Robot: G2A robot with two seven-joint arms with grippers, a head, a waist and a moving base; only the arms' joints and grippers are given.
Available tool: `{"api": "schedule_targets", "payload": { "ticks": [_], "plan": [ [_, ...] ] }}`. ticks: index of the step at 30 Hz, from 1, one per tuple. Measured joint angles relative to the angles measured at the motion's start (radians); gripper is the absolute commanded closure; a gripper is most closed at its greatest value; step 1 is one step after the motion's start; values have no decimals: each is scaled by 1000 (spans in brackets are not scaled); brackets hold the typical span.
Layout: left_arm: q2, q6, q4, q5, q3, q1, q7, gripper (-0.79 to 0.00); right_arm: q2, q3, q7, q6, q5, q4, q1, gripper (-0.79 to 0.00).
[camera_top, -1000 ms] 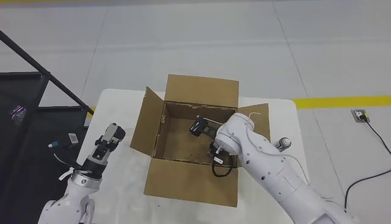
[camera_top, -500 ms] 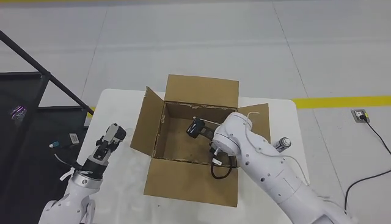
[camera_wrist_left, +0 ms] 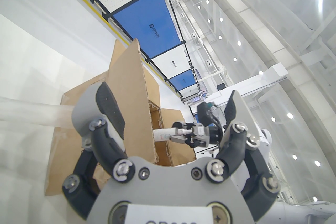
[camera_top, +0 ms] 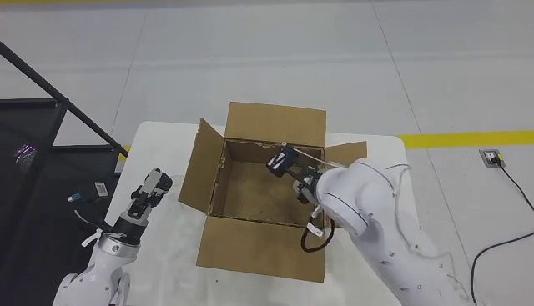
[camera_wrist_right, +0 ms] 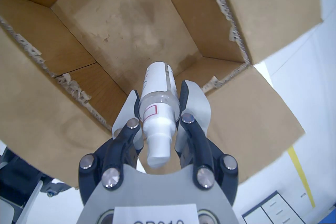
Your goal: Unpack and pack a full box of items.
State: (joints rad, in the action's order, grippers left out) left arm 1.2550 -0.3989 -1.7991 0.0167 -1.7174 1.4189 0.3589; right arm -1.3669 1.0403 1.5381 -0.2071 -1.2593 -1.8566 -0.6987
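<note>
Right gripper point(camera_wrist_right: 160, 91) has shifted toward upper right of frame, clenched on white cylindrical plastic bottle point(camera_wrist_right: 157, 80) above open brown cardboard box point(camera_top: 259, 252). Likely unpacking; next move calls for lifting it clear of the box. Left gripper point(camera_wrist_left: 169, 99) gapes wide.

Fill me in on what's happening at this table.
The robot is working on an open cardboard box on the table. Its right gripper is shut on a white bottle, holding it over the box's inside, near the right wall. The left gripper is open and holds nothing, off to the box's left side above the table.
</note>
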Motion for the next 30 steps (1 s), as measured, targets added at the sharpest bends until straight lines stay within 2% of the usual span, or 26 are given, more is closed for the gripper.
{"api": "schedule_targets", "payload": {
  "ticks": [5, 9, 11, 17, 23, 30],
  "plan": [
    [0, 0, 0, 0, 0, 0, 0, -785, 45, 170, -2, 25, -74, -296, -205, 0],
    [0, 0, 0, 0, 0, 0, 0, -785, 67, 306, -2, 80, -106, -463, -349, 0],
    [0, 0, 0, 0, 0, 0, 0, -785, 74, 381, -2, 109, -109, -501, -406, 0],
    [0, 0, 0, 0, 0, 0, 0, -785, 87, 560, -2, 157, -41, -493, -511, 0],
    [0, 0, 0, 0, 0, 0, 0, -785, 97, 678, -2, 171, 42, -467, -630, 0],
    [0, 0, 0, 0, 0, 0, 0, -785, 108, 657, -3, 114, 91, -299, -609, 0]
  ]
}}
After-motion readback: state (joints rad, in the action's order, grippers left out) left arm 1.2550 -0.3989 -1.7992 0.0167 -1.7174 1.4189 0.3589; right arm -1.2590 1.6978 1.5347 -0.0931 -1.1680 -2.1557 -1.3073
